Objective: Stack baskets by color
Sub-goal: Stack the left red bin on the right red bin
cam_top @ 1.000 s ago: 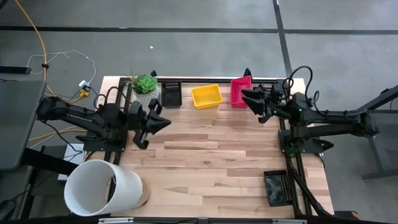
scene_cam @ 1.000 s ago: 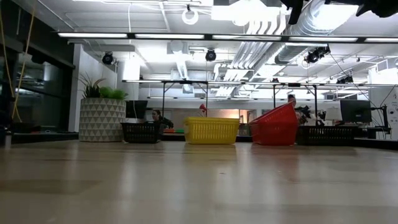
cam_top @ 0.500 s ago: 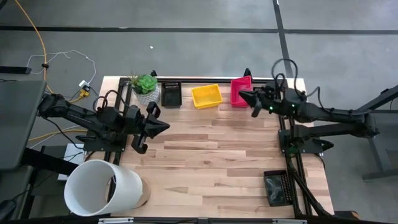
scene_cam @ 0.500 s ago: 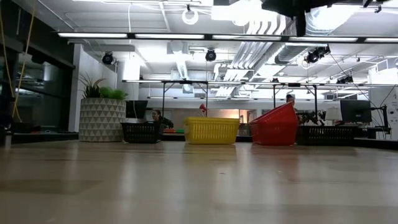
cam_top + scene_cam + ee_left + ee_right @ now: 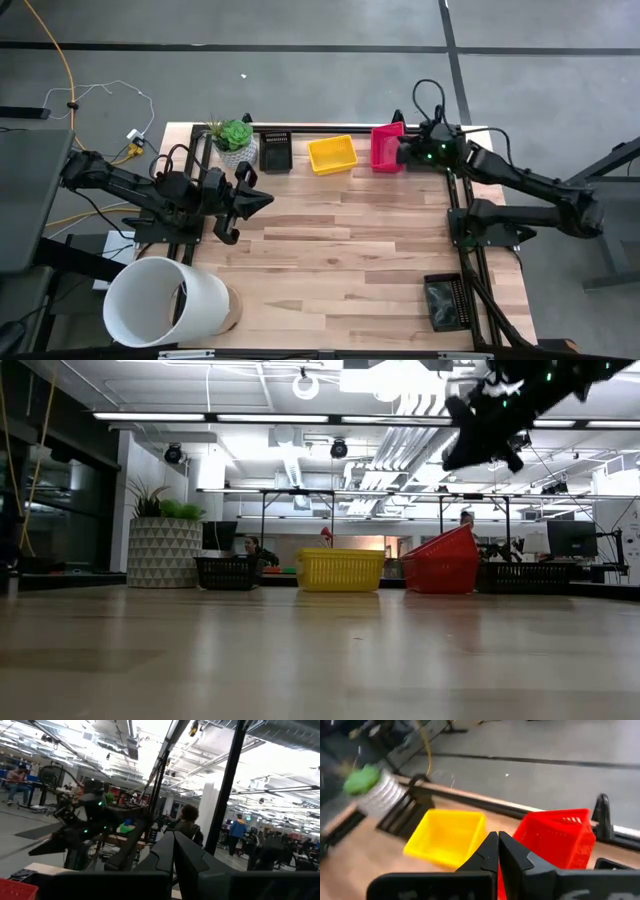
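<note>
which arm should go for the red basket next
Right, likely. The right gripper is shut and empty right by the red basket, while the left gripper waits across the table near the plant.

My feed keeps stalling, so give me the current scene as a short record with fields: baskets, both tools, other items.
back row: black basket, yellow basket, red basket, side by side along the far edge
red basket: tilted, not flat on the table
near right corner: another black basket
right tool: shut, empty, above the red basket
left tool: shut, empty, over the table's left side
stacking: one red basket sits in another
other: plant pot at the far left, white bucket at the near left
</note>
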Robot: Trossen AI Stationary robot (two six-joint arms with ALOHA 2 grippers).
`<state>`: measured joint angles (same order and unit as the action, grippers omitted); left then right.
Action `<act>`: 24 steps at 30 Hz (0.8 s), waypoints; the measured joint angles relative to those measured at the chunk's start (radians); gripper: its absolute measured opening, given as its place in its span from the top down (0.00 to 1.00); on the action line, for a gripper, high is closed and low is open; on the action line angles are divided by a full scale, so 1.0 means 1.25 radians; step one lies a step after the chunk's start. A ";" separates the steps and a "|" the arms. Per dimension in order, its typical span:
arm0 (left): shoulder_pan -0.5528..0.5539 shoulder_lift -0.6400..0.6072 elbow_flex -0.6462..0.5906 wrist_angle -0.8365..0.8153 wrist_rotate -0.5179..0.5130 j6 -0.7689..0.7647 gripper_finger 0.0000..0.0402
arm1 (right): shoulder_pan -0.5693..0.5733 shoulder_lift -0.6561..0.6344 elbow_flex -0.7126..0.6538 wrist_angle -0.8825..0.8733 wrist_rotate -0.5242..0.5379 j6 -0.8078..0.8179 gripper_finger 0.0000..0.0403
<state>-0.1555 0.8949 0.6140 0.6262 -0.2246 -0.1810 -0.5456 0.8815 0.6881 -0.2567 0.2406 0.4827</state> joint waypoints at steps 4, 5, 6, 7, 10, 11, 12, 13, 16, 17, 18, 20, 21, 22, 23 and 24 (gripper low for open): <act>0.000 0.000 0.000 0.000 -0.006 -0.002 1.00 | -0.071 0.013 -0.086 0.098 -0.005 0.067 1.00; 0.000 0.000 0.000 0.000 -0.009 -0.003 1.00 | -0.082 0.019 -0.106 0.120 -0.004 0.086 1.00; 0.000 0.001 0.000 0.000 -0.014 -0.007 1.00 | -0.090 0.026 -0.124 0.141 -0.003 0.106 1.00; 0.000 0.001 0.000 0.000 -0.019 -0.009 1.00 | -0.095 0.036 -0.141 0.165 -0.003 0.122 1.00; 0.000 0.001 0.000 0.000 -0.027 -0.014 1.00 | -0.103 0.070 -0.175 0.250 -0.002 0.137 1.00; 0.000 0.001 0.000 0.000 -0.029 -0.014 1.00 | -0.103 0.083 -0.182 0.276 -0.003 0.135 1.00; 0.000 0.001 0.000 0.000 -0.034 -0.014 1.00 | -0.103 0.096 -0.186 0.292 -0.003 0.134 1.00; 0.000 0.001 0.000 0.000 -0.038 -0.014 1.00 | -0.103 0.110 -0.187 0.297 -0.003 0.134 1.00; 0.000 0.001 0.000 0.000 -0.041 -0.014 1.00 | -0.103 0.150 -0.187 0.296 0.014 0.131 1.00; 0.000 0.001 0.000 0.000 -0.042 -0.014 1.00 | -0.103 0.162 -0.187 0.300 0.019 0.131 1.00; 0.000 0.001 0.000 0.000 -0.042 -0.014 1.00 | -0.103 0.174 -0.187 0.306 0.020 0.128 1.00; 0.000 0.001 0.000 0.000 -0.042 -0.014 1.00 | -0.103 0.195 -0.187 0.321 0.020 0.109 1.00; 0.000 0.001 0.000 0.000 -0.042 -0.014 1.00 | -0.103 0.203 -0.187 0.324 0.019 0.101 1.00; 0.000 0.001 0.000 0.000 -0.042 -0.014 1.00 | -0.103 0.210 -0.187 0.323 0.018 0.097 1.00; 0.000 0.001 0.000 0.000 -0.042 -0.014 1.00 | -0.103 0.217 -0.187 0.320 0.017 0.096 1.00; 0.000 0.001 0.000 0.000 -0.044 -0.014 1.00 | -0.103 0.219 -0.188 0.320 0.016 0.095 1.00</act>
<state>-0.1555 0.8955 0.6144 0.6258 -0.2802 -0.1986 -0.6740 1.1556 0.4534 0.1431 0.2611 0.6020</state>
